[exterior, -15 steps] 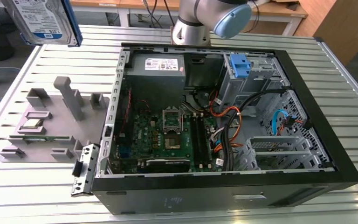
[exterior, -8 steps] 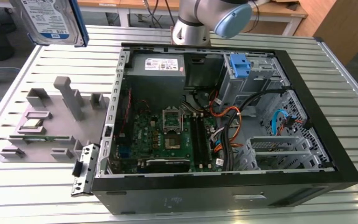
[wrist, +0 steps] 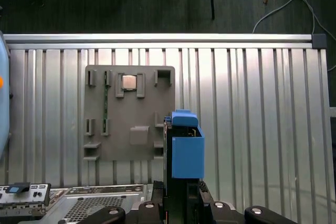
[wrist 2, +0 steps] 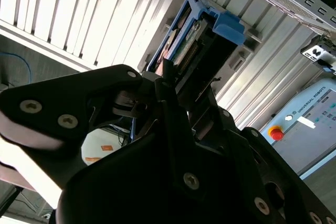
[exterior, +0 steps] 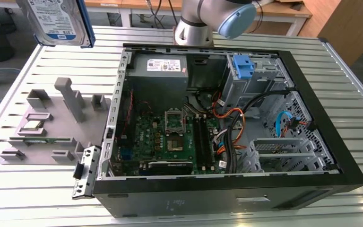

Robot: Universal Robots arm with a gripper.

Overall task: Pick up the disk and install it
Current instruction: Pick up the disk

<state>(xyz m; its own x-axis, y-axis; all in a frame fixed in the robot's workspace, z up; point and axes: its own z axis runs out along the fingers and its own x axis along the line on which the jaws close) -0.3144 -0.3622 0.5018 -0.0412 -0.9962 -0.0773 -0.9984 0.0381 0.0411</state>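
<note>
Ribbed metal table [exterior: 43, 198] | open computer case [exterior: 332, 156] | tool [wrist: 181, 193] clamped on disk [exterior: 56, 21], high above table.

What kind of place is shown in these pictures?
Probably a robotics workshop or lab: a robot arm, an open computer case on a slatted metal table, and the disk held in the air.

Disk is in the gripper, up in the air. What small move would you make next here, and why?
Probably carry it toward the exterior view's right. The gripper is shut on the disk, which hangs above the table near the grey fixture plate, while the open computer case and its drive cages lie to the right.
</note>
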